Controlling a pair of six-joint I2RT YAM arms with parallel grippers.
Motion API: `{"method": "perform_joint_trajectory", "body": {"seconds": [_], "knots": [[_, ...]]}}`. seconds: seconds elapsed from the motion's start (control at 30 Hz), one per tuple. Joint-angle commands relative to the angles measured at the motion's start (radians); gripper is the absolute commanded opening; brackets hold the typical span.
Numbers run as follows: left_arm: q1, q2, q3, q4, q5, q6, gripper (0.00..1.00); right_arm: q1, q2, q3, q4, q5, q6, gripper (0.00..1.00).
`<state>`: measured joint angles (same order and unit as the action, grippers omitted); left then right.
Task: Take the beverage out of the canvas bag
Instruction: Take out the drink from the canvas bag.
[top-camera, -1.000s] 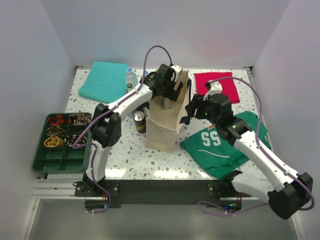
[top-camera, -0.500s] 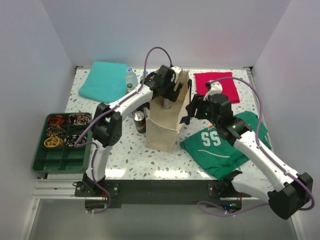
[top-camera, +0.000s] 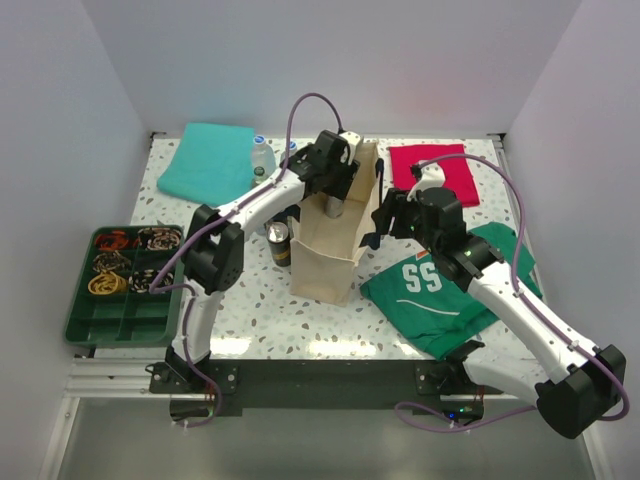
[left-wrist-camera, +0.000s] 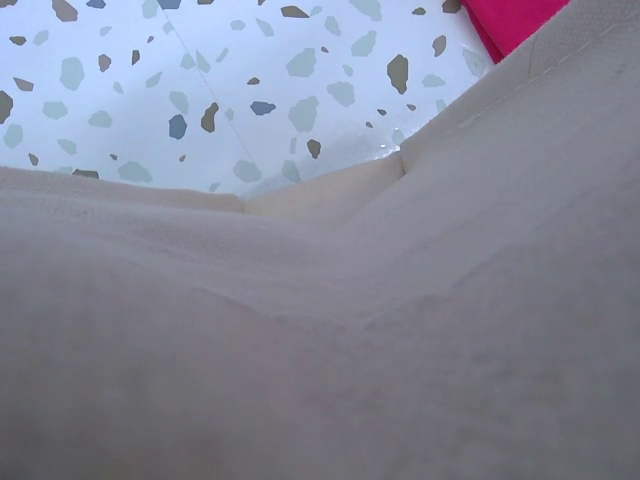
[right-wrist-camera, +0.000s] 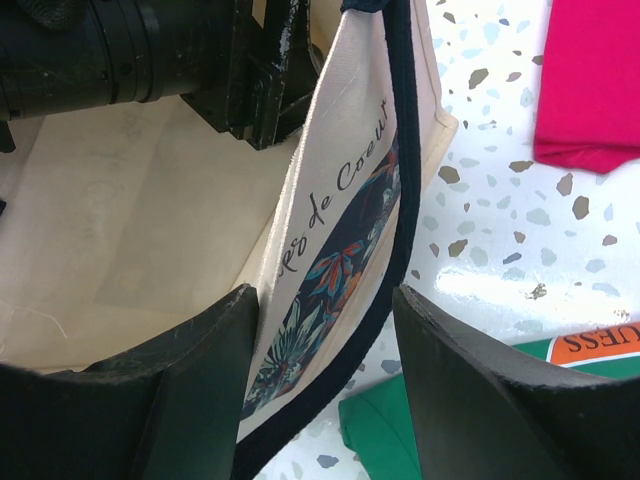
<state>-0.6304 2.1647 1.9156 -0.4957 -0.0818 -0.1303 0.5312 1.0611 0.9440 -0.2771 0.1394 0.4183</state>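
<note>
The canvas bag (top-camera: 335, 235) stands upright near the middle of the surface (top-camera: 260, 310), beside a dark can (top-camera: 279, 243). The right hand (right-wrist-camera: 325, 400) straddles the bag's side wall with its navy handle. The left hand (top-camera: 333, 203) is down inside the bag; I cannot tell whether its fingers are spread.

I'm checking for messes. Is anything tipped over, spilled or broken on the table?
Nothing is spilled or broken. The canvas bag stands upright but is pulled out of shape: the right pincer straddles its side wall, one finger inside and one outside. The black can beside it stands upright.
</note>
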Motion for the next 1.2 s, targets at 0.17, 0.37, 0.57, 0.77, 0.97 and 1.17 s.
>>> {"method": "perform_joint_trajectory", "body": {"seconds": [0.17, 0.37, 0.57, 0.77, 0.97, 1.17], "knots": [[0.006, -0.046, -0.040, -0.004, 0.016, -0.005, 0.00, 0.001, 0.010, 0.019, -0.007, 0.019, -0.012, 0.60], [-0.012, -0.141, -0.098, 0.068, 0.043, 0.006, 0.00, 0.001, 0.008, 0.021, -0.005, 0.017, -0.010, 0.59], [-0.014, -0.201, -0.049, 0.039, 0.059, 0.020, 0.00, 0.001, 0.007, 0.010, 0.019, -0.003, -0.009, 0.46], [-0.015, -0.235, -0.004, 0.020, 0.065, 0.040, 0.00, 0.001, 0.023, 0.015, 0.026, -0.018, 0.002, 0.47], [-0.018, -0.249, 0.059, -0.027, 0.062, 0.052, 0.00, 0.001, 0.020, 0.015, 0.018, -0.011, -0.001, 0.49], [-0.023, -0.307, 0.065, -0.043, 0.062, 0.055, 0.00, 0.001, 0.022, 0.012, 0.026, -0.020, 0.007, 0.49]]}}
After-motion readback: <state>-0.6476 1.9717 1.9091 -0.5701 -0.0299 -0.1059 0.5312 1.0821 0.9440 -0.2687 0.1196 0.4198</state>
